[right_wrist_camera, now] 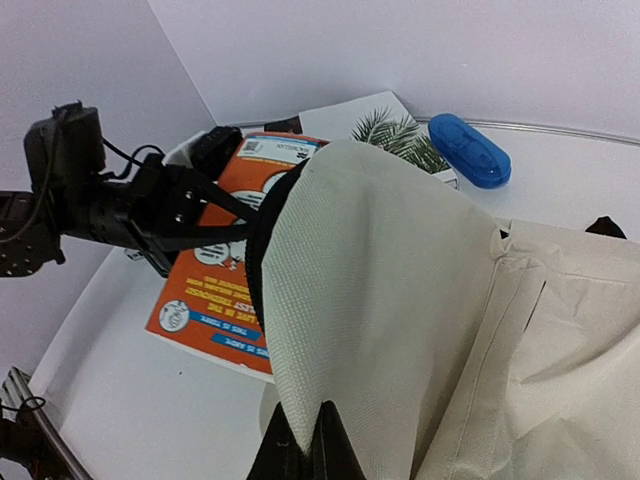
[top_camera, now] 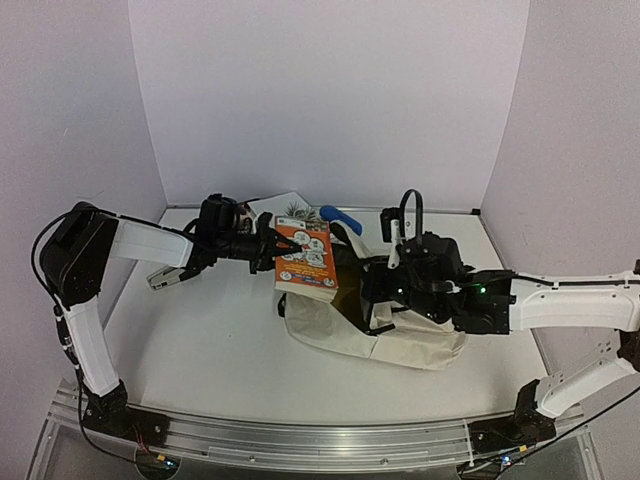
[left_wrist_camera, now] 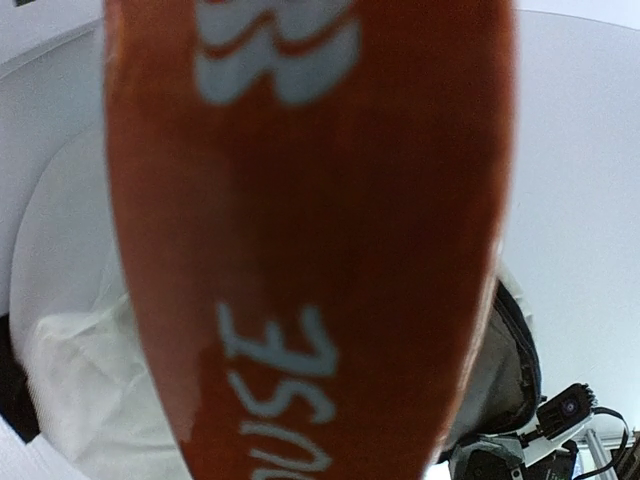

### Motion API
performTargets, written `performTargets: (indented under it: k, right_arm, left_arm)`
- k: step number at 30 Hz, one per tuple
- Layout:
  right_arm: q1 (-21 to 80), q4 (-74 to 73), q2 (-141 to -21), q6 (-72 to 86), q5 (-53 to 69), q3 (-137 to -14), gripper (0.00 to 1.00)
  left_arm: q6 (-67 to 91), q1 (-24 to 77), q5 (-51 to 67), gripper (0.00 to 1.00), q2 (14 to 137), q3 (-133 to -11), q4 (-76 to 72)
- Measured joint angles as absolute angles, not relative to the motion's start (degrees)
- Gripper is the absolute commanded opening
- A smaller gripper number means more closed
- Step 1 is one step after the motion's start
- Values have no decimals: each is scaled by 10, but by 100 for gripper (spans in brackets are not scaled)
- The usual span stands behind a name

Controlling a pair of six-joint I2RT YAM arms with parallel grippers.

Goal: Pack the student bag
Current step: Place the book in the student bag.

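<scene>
While the student bag (top_camera: 405,335) lies on the table (top_camera: 200,340) right of centre, in front of the right arm, its cream flap is pinched by the right gripper (right_wrist_camera: 318,450). The jaws are pressed together on the fabric, so the mouth is held up. The orange book (top_camera: 306,258) is clamped at its left edge by the left gripper (top_camera: 278,248) and is held tilted at the bag's opening, overlapping its rim.

The step in hand is judged to be the insertion of the book. The next move calls for the book to be angled, lower edge first, into the dark interior while the flap is held clear.

From above, both arms and the whole bag are seen. Only the right wrist view shows the pinch on the fabric closely, with a blue case (right_wrist_camera: 470,150) and a palm-printed booklet (right_wrist_camera: 385,125) behind. The left wrist view is almost filled by the book's orange cover.
</scene>
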State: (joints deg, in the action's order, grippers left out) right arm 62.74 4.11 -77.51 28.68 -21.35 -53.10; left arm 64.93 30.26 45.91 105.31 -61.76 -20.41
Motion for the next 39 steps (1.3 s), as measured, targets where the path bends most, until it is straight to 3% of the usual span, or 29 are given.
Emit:
performTargets:
  k: [14,31,39]
  right_arm:
    - [627,82,-728,288,-218,-497,0]
    - [627,91,-730,287,-253,-497,0]
    - [628,88,-734,317,-336,-499,0]
  left_arm:
    - [677,359,437,0,1176,-715,-246]
    - [723,394,402,0,1192,-691,-241]
    - [698,414,386,0,1185,-673,-235]
